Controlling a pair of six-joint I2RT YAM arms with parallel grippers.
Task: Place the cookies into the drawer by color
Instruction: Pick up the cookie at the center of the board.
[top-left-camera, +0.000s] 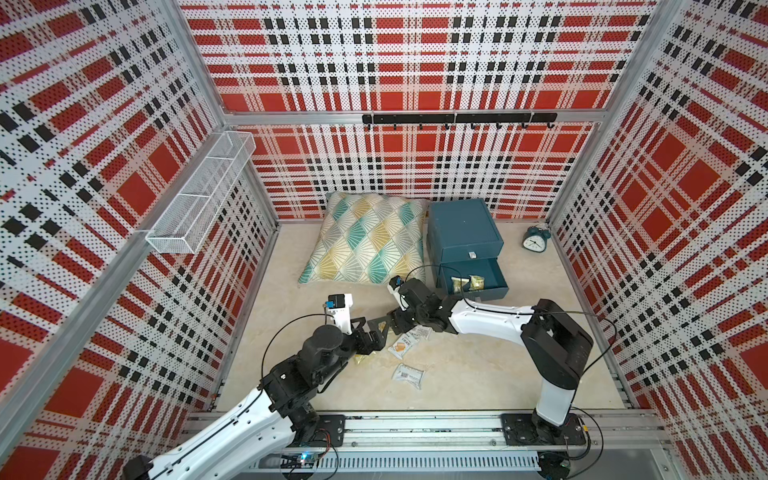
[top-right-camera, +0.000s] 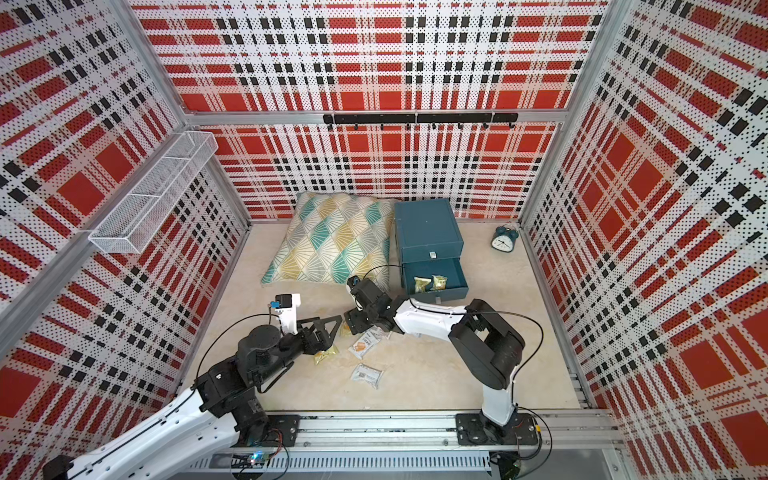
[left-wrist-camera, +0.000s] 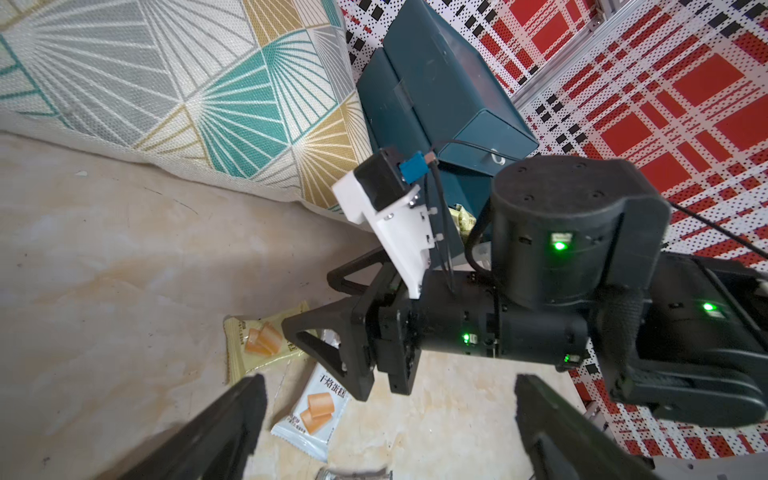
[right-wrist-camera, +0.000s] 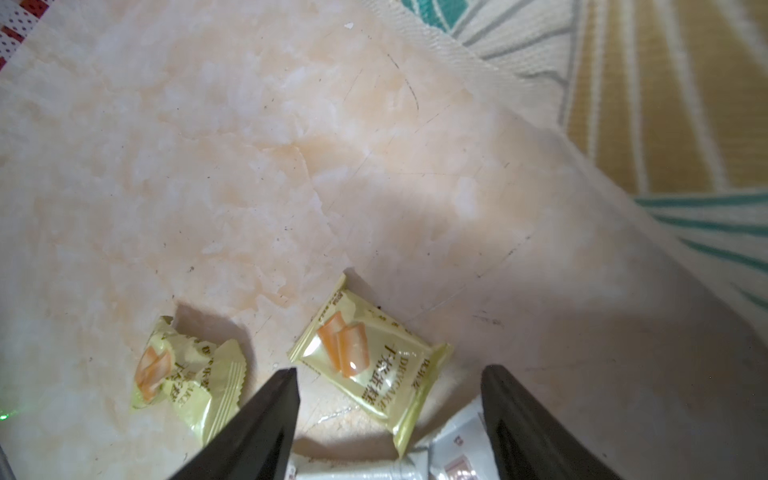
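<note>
On the tabletop (top-left-camera: 478, 365) beside the cushion (top-left-camera: 370, 241), my right pincer (right-wrist-camera: 390, 374) hangs open over a yellow cookie (right-wrist-camera: 365, 365). The left pincer (left-wrist-camera: 390, 386) gapes empty. Next I'd lower, pinch it, and carry it to the open drawer (top-left-camera: 494, 270), beside the stored yellow pair (top-left-camera: 477, 282).

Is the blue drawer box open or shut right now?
Open. One drawer below the top one is pulled out of the chest, with yellow packets lying inside.
</note>
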